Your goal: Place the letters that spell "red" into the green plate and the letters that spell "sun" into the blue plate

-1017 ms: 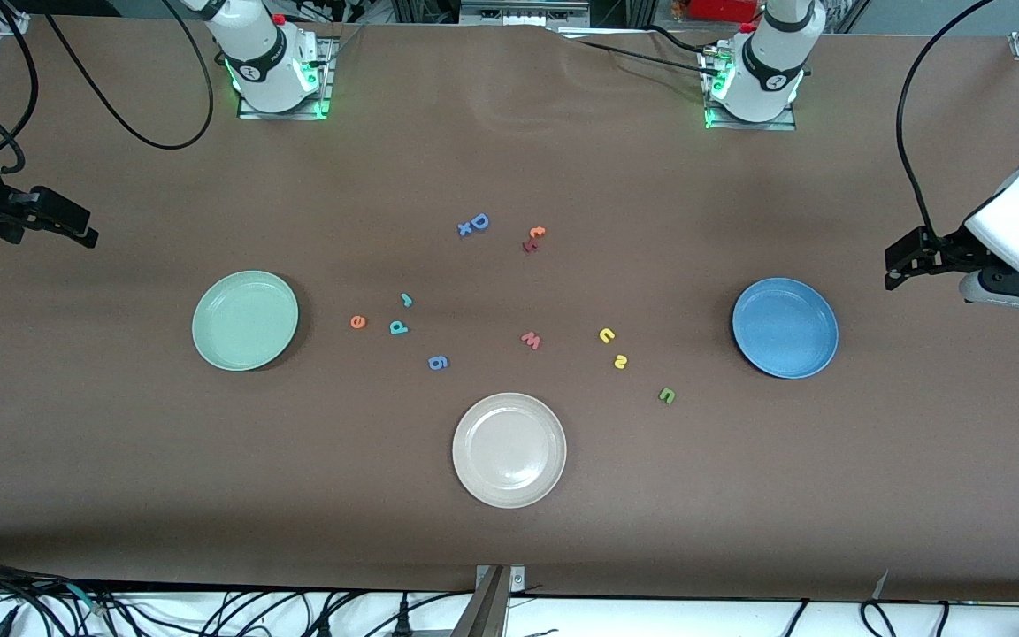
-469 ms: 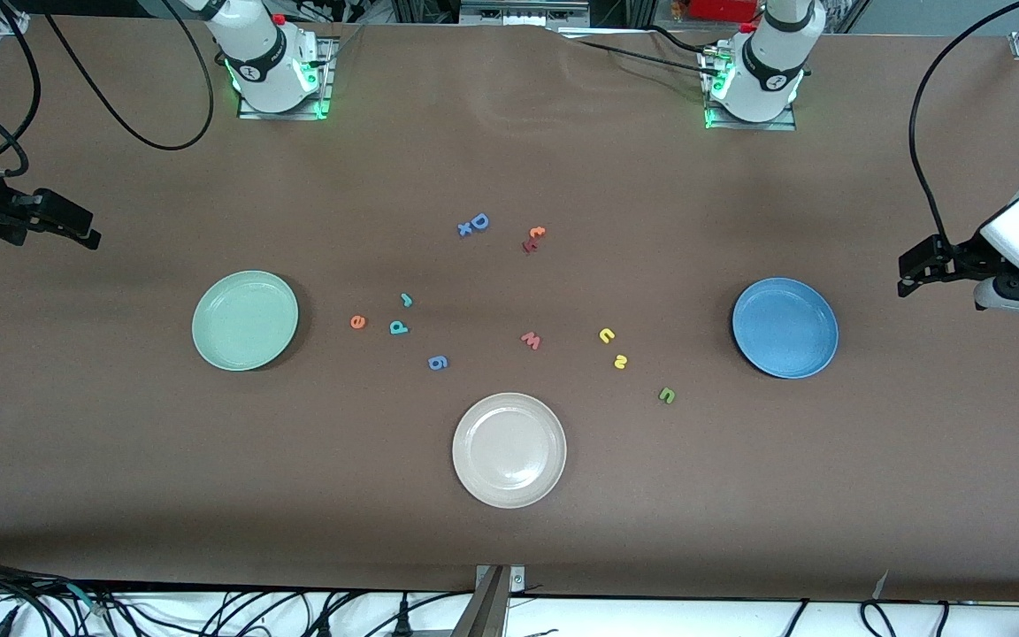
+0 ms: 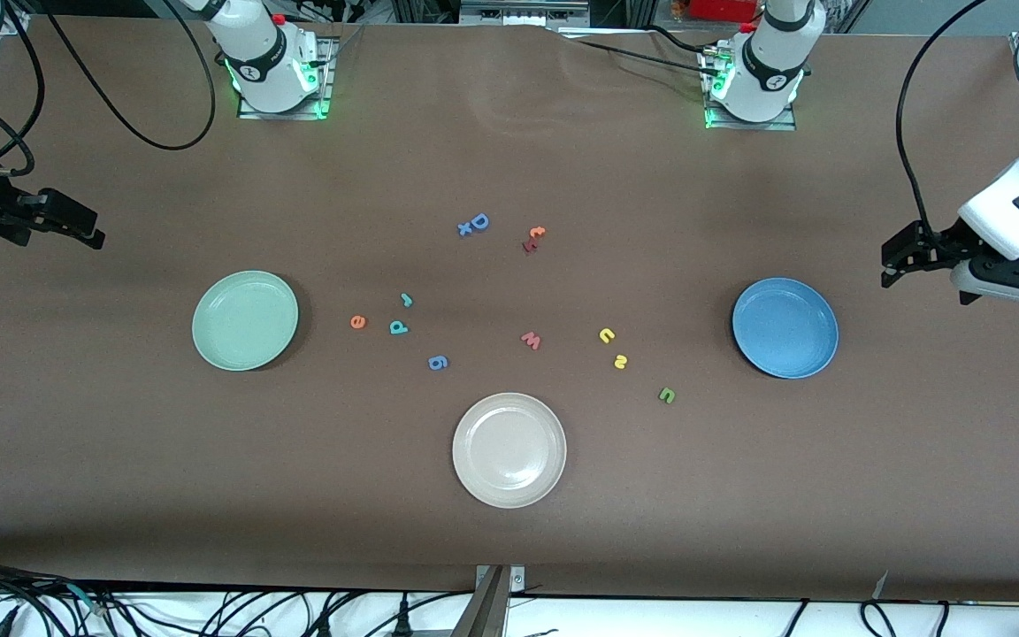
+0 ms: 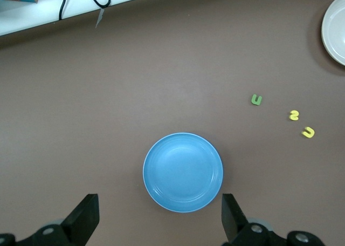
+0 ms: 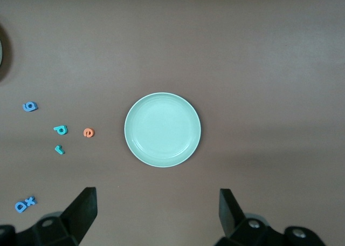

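The green plate (image 3: pixel 245 319) (image 5: pixel 162 129) lies toward the right arm's end, empty. Beside it on the cloth are the orange "e" (image 3: pixel 357 322) (image 5: pixel 88 132), teal "d" (image 3: pixel 398 327) (image 5: pixel 61 129) and teal "r" (image 3: pixel 405 299) (image 5: pixel 59 149). The blue plate (image 3: pixel 785 327) (image 4: pixel 183 172) lies toward the left arm's end, empty. Near it are the yellow "u" (image 3: pixel 606 334) (image 4: pixel 308 132), yellow "s" (image 3: pixel 620 361) (image 4: pixel 294 115) and green "n" (image 3: pixel 667 395) (image 4: pixel 256 100). My left gripper (image 3: pixel 890 264) (image 4: pixel 159 219) hangs open over bare cloth beside the blue plate. My right gripper (image 3: pixel 89 234) (image 5: pixel 156 216) hangs open over the table's end beside the green plate.
A whitish plate (image 3: pixel 509 449) lies nearest the front camera, mid-table. Other loose letters: blue "g" (image 3: pixel 438 362), pinkish "w" (image 3: pixel 531 340), blue "D" (image 3: pixel 478 221) with a small "x", and an orange and a red letter (image 3: pixel 533 238). Black cables hang by both arms.
The left gripper swung a little toward the table's end, then came back toward the blue plate. The right gripper crept slightly toward the middle. Letters and plates lie as before.
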Robot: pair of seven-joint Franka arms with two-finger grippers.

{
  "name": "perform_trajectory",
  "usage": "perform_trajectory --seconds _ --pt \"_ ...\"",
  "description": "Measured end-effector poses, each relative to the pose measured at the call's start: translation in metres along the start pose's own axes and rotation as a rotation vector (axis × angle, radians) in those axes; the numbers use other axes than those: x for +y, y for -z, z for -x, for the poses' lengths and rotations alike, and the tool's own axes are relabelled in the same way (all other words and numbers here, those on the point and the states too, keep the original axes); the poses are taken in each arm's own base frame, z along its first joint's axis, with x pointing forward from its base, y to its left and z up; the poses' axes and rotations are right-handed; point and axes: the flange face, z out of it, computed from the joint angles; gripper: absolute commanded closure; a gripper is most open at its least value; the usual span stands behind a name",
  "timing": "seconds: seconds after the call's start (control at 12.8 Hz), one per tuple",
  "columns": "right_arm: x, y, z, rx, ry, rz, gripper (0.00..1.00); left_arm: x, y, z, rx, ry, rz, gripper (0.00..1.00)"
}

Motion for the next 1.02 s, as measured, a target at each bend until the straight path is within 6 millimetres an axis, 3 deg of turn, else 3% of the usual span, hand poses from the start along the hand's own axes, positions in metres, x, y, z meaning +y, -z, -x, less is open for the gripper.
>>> perform_trajectory --seconds 1.02 --pt "0.0 0.0 0.0 0.0 0.0 0.0 0.0 0.0021 -0.002 0.0072 0.001 -0.001 0.0 0.0"
